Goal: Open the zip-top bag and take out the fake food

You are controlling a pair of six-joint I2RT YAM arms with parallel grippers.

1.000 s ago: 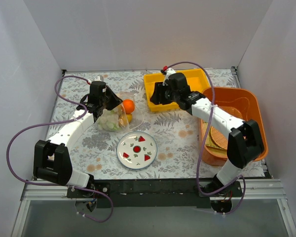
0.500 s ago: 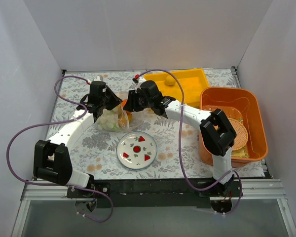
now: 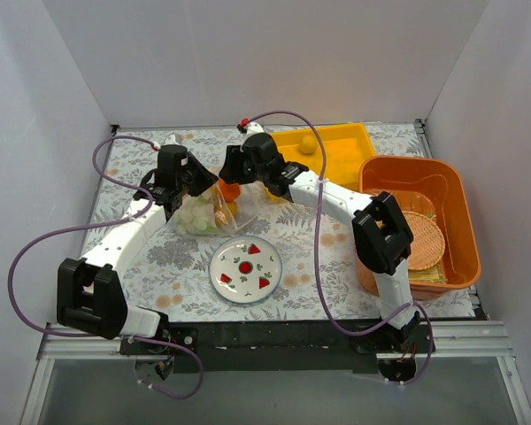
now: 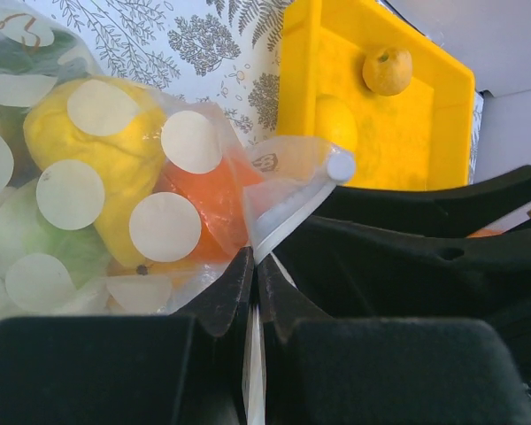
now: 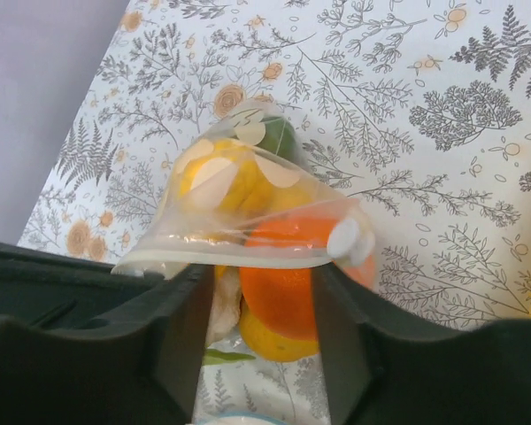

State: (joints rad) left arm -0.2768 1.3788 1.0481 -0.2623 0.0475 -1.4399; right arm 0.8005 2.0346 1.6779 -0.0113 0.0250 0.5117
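Note:
The clear zip-top bag point(image 3: 203, 212) lies at the back left, holding a yellow lemon point(image 4: 97, 168), an orange fruit point(image 5: 283, 283) and pale green-white pieces. My left gripper point(image 4: 255, 257) is shut on the bag's zip strip and holds its mouth up; it also shows in the top view point(image 3: 191, 184). My right gripper point(image 5: 261, 328) is open at the bag's mouth, with one finger on each side of the orange fruit, below the zip edge with its white slider point(image 5: 347, 239). In the top view the right gripper point(image 3: 229, 176) is just right of the left one.
A yellow tray point(image 3: 345, 164) at the back holds a lemon point(image 3: 309, 143); the left wrist view shows two point(image 4: 387, 71). A white plate point(image 3: 245, 268) with red motifs sits in front of the bag. An orange bin point(image 3: 451, 195) with woven mats stands at the right.
My right arm swung left from over the yellow tray to the bag's mouth, leaving a lemon in the tray. The left gripper stayed shut on the bag.

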